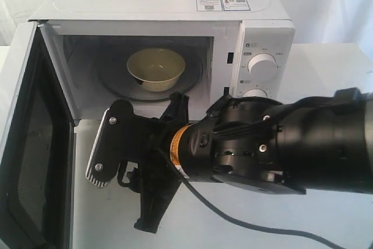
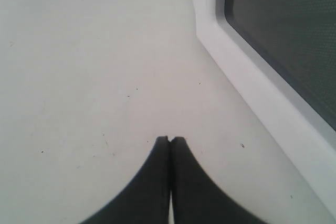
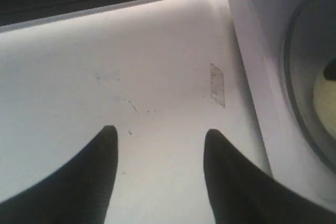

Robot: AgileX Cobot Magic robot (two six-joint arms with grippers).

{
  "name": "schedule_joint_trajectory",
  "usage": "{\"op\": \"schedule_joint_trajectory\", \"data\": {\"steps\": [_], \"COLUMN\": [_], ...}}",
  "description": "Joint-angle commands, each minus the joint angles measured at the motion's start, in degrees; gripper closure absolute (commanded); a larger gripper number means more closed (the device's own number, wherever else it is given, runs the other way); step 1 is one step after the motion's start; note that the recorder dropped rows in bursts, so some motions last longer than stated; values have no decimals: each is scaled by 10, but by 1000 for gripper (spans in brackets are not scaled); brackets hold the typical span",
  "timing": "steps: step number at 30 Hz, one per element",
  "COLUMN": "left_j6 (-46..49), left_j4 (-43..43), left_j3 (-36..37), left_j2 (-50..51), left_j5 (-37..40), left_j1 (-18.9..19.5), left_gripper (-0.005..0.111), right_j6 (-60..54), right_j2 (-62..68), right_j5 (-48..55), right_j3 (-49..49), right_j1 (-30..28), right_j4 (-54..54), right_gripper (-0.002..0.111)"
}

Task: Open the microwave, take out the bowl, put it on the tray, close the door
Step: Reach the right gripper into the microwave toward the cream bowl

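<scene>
The white microwave point(image 1: 175, 10) stands with its door point(image 1: 23, 144) swung wide to the left. The cream-yellow bowl point(image 1: 156, 69) sits upright on the turntable inside; its edge point(image 3: 325, 98) shows in the right wrist view. My right gripper point(image 1: 158, 162) hangs open and empty just in front of the cavity, over the table, short of the bowl. In its own view the gripper point(image 3: 160, 135) has bare table between the fingers. My left gripper point(image 2: 171, 140) is shut on nothing, high over the table beside the door's dark window point(image 2: 283, 35). No tray is in view.
The white table point(image 1: 326, 74) spreads under and to the right of the microwave. A small strip of tape point(image 3: 217, 84) lies on it near the cavity's front sill. My right arm point(image 1: 303, 144) fills the foreground, and its cable point(image 1: 245, 223) trails across the table.
</scene>
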Motion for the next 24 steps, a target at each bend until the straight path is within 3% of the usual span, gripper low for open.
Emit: {"op": "schedule_joint_trajectory", "data": {"steps": [1, 10, 16, 24], "left_j6": [-1, -1, -1, -1], "left_j4": [-3, -3, -3, -3], "left_j3": [1, 1, 1, 1], "left_j2": [-3, -3, -3, -3], "left_j5": [2, 2, 2, 2], "left_j1": [3, 3, 3, 3], "left_gripper": [107, 107, 107, 107], "right_j6": [140, 174, 165, 44], "right_j2": [29, 39, 45, 56], "right_j5": [-14, 96, 84, -2], "right_j3": [-18, -56, -57, -60], "right_j1": [-1, -24, -50, -74], "right_j4": [-13, -11, -19, -58], "right_gripper": [60, 60, 60, 60]}}
